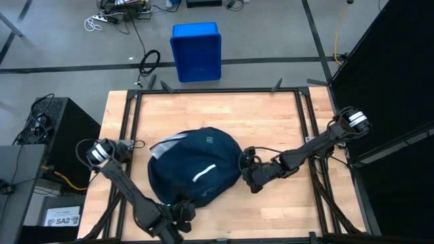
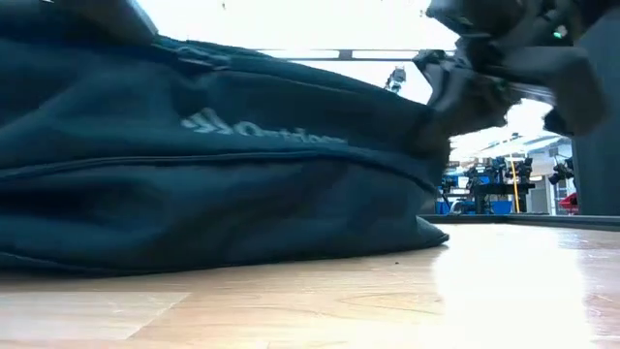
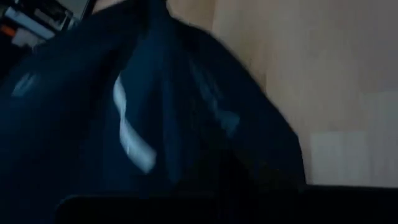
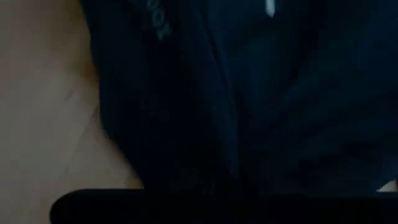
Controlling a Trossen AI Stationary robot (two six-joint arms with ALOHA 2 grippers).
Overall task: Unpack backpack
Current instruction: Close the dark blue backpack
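Navy soft fabric backpack [image 1: 196,166], rounded, w/ short white reflective stripe [image 1: 205,173] and small white logo label, lies flat mid-way across the light wooden table [image 1: 271,118], between both arms. Left gripper [image 1: 182,211] sits at the bag's near edge, right gripper [image 1: 247,171] at its right side; both are clenched tight, but whether either has fabric or a zip pull pinched I can't tell. Risks, as a guess: if a clenched gripper has only a loose fold of cloth, a pull could drag the whole bag across the smooth wood instead of opening it, or the cloth could slip free; w/ both arms pulling opposite ways the bag could twist and bury the zip. Hidden: fingertips of both grippers, lost against dark fabric in high view; wrist views are filled w/ close, dim cloth. Zip state and contents aren't visible. Low view cuts off the bag's left end.
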